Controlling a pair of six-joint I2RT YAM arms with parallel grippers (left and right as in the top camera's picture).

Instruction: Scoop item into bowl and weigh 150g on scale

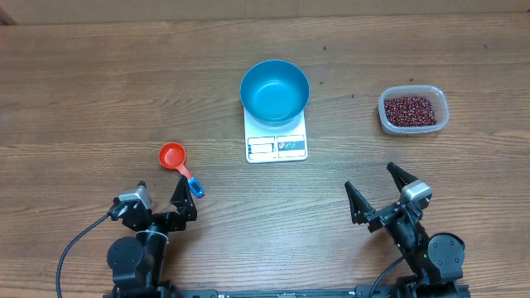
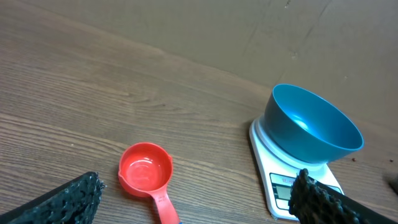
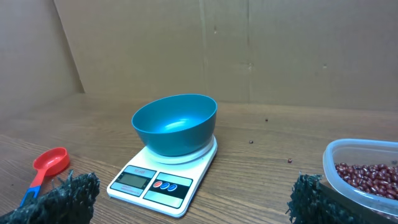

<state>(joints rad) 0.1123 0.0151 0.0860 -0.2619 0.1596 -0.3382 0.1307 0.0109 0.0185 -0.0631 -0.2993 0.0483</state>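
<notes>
The blue bowl (image 1: 275, 89) (image 2: 314, 123) (image 3: 175, 123) sits empty on the white scale (image 1: 277, 142) (image 2: 277, 184) (image 3: 163, 177) at the table's middle. Dark red-brown beans (image 1: 409, 109) (image 3: 368, 176) fill a clear plastic tub (image 1: 413, 111) (image 3: 348, 160) at the right. A red scoop (image 1: 173, 156) (image 2: 147, 170) (image 3: 51, 162) with a blue-tipped handle lies left of the scale. My left gripper (image 1: 163, 200) (image 2: 198, 198) stands open just in front of the scoop, holding nothing. At the near right my right gripper (image 1: 379, 188) (image 3: 189, 198) is open and empty, facing the scale.
A few stray beans (image 3: 251, 142) lie on the wood right of the scale. A cardboard wall (image 3: 249, 43) backs the table. Black cables (image 1: 70, 248) run from the arm bases at the front edge.
</notes>
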